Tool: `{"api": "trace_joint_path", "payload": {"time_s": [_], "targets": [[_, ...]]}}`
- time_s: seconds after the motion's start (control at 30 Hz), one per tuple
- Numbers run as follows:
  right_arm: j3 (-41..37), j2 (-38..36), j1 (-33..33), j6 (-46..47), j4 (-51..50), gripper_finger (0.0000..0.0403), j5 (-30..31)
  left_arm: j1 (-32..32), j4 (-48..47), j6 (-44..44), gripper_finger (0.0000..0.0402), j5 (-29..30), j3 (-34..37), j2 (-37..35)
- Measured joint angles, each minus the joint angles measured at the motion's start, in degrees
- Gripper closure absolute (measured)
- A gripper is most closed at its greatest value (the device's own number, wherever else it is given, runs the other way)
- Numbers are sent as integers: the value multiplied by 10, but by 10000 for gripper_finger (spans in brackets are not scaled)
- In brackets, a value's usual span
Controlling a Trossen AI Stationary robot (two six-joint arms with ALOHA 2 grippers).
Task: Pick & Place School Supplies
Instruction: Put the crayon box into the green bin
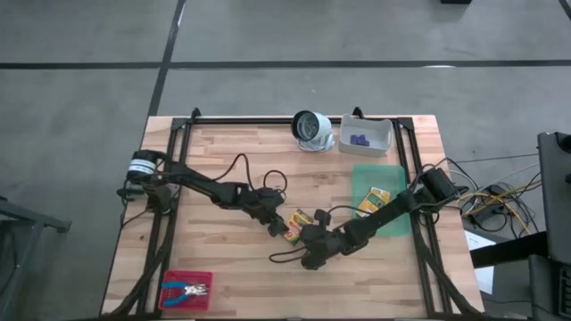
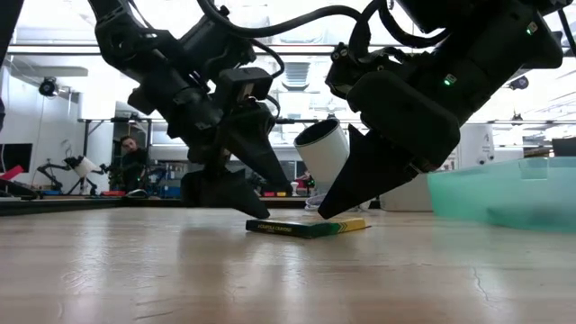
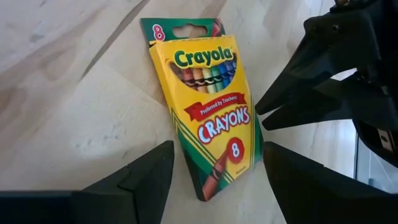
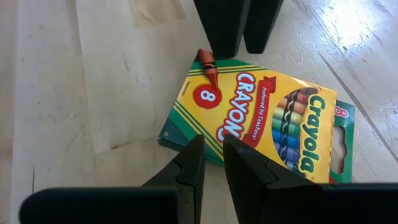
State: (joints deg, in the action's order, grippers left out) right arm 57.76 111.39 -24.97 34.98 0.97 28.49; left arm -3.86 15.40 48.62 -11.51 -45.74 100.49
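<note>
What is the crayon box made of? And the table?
The crayon box looks like thin printed cardboard, a bit shiny, with folded edges and a hang tab. The table looks like pale wood: grain lines and plank seams show, with a smooth, lightly glossy finish.
</note>
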Motion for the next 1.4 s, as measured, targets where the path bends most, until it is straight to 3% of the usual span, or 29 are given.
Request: {"api": "trace_joint_path", "payload": {"time_s": [1.4], "targets": [[0,0,0,0,0,346,0,0,-9,-4,149,7,0,-1]]}}
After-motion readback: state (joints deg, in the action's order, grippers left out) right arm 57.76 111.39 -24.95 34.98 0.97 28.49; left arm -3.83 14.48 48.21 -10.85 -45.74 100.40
